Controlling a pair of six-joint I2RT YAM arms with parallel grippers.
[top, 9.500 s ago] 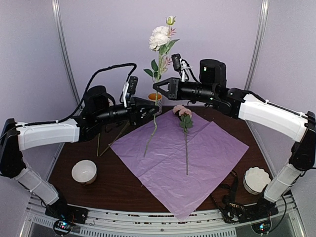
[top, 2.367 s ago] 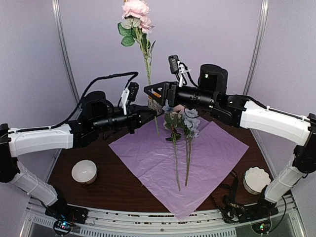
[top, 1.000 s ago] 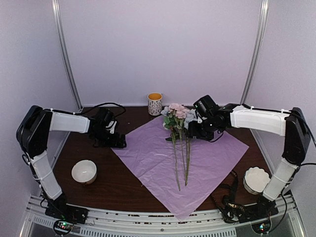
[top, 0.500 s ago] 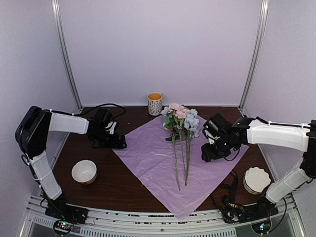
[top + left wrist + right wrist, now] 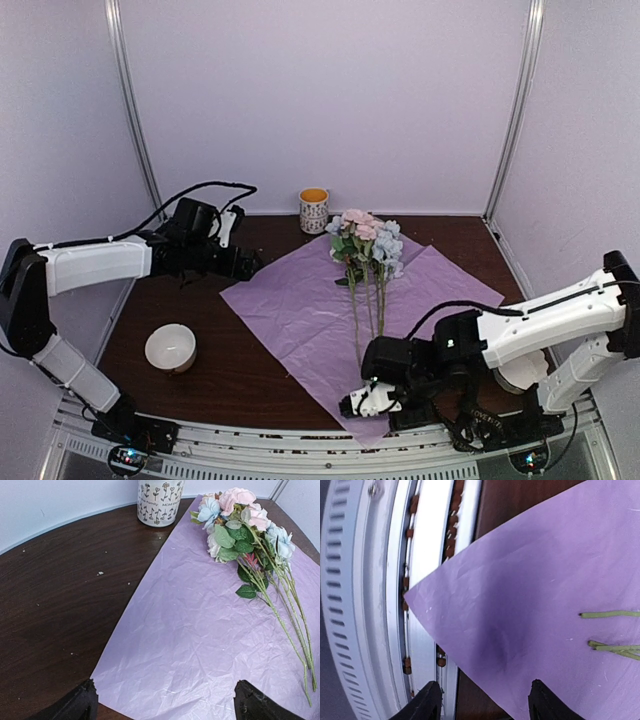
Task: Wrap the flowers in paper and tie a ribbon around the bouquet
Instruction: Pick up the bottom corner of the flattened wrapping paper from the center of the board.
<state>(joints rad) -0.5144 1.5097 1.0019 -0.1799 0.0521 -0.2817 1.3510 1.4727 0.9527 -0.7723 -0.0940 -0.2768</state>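
The paper [image 5: 320, 310] is a lilac sheet lying flat like a diamond on the dark table. The flowers [image 5: 365, 240] lie loose on it, blooms at the far end and thin green stems [image 5: 612, 614] pointing toward me. My left gripper [image 5: 245, 265] hovers open over the paper's left corner [image 5: 102, 677], one finger on each side of the left wrist view [image 5: 165, 709]. My right gripper [image 5: 368, 400] is low at the paper's near corner [image 5: 412, 594], open and holding nothing [image 5: 484, 702]. I can only partly make out the ribbon; the right arm covers the near right of the table.
A patterned mug [image 5: 314, 210] stands at the back, close to the blooms [image 5: 159, 500]. A white bowl [image 5: 170, 347] sits near left and a white fluted dish [image 5: 522, 368] near right, partly behind the right arm. The paper's near corner overhangs the metal rail [image 5: 370, 605].
The right arm has swung from beside the flowers down to the paper's near corner. The left gripper has come down to the paper's left corner. Flowers and paper have not moved in the last second.
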